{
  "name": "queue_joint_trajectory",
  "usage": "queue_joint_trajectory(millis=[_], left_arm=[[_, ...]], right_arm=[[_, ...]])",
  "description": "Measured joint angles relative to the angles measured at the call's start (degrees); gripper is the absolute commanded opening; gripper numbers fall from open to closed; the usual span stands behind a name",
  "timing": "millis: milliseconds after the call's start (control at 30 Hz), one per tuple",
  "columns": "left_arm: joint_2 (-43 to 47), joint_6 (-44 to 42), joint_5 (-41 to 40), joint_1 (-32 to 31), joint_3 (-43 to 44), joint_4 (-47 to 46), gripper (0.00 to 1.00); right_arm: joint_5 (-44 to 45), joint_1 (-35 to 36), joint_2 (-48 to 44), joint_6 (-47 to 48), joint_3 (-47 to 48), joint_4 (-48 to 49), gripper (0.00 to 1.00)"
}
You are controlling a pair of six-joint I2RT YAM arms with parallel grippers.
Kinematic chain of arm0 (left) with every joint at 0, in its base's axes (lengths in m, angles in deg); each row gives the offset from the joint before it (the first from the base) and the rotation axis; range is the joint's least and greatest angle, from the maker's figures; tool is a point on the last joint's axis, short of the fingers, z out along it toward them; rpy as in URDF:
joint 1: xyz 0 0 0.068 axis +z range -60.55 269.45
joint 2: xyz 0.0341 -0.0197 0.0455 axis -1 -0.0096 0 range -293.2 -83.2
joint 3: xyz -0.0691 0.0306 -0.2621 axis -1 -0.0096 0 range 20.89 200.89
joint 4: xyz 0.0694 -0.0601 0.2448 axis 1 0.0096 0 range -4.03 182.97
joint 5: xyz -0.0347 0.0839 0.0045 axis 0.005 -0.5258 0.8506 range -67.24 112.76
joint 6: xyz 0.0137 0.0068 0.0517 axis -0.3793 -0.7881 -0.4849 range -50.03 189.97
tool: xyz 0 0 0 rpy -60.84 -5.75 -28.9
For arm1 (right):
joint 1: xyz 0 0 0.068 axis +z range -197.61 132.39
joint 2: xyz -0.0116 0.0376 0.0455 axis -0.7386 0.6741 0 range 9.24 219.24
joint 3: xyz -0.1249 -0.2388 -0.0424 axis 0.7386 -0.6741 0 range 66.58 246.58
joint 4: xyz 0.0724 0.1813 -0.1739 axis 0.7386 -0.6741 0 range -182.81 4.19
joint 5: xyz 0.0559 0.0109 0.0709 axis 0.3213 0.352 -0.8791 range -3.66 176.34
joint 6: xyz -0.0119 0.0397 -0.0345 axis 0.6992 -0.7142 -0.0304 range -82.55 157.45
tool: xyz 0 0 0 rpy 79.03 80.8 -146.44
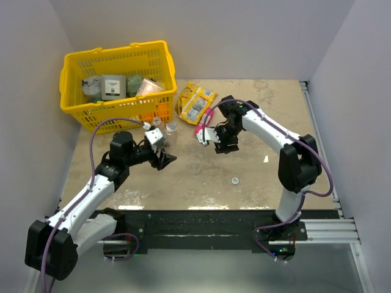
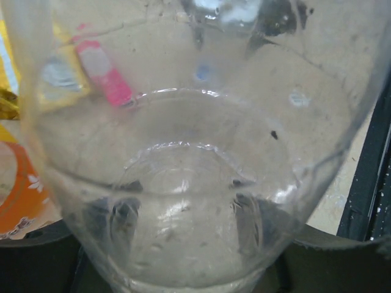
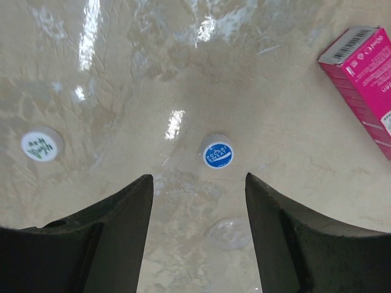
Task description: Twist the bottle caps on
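Observation:
A colourless see-through bottle (image 2: pixel 183 159) fills the left wrist view. My left gripper (image 2: pixel 183 226) is shut on its lower part, and the dark fingers (image 2: pixel 247 217) show through the plastic on both sides. In the top view this gripper (image 1: pixel 164 160) is left of centre, and the held bottle is hard to make out there. My right gripper (image 3: pixel 198 177) is open and empty above the table. A blue bottle cap (image 3: pixel 218 154) lies just beyond its tips. A whitish cap (image 3: pixel 41 145) lies further left. In the top view the right gripper (image 1: pixel 224 148) hangs at mid-table.
A yellow basket (image 1: pixel 73 67) of goods stands at the back left, with two small clear containers (image 1: pixel 171 127) standing in front of it. A yellow packet (image 1: pixel 197 102) and a pink packet (image 3: pixel 363 79) lie behind the right gripper. The whitish cap (image 1: pixel 235 180) lies nearer the front.

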Motion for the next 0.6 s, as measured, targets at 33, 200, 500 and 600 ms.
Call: queue_joint_trajectory(millis=[33,200,500,600], left_arm=[[0.1,0.0,0.0,0.6,-0.1,0.1,0.00],[0.1,0.0,0.2,2.2,-0.1,0.8,0.00],[0.0,0.4,0.5,3.3,-0.6,0.9,0.00],[-0.5,0.5,0.5,3.3,-0.7,0.9,0.00]], right_arm=[[1.0,0.0,0.5,2.6,-0.3,-0.1,0.64],[4.4,0.0,2.4,10.8,-0.7,0.5,0.61],[7.1,0.0,8.4,15.7,-0.7,2.2,0.54],[7.2,0.0,10.2,15.8,-0.1,2.7,0.51]])
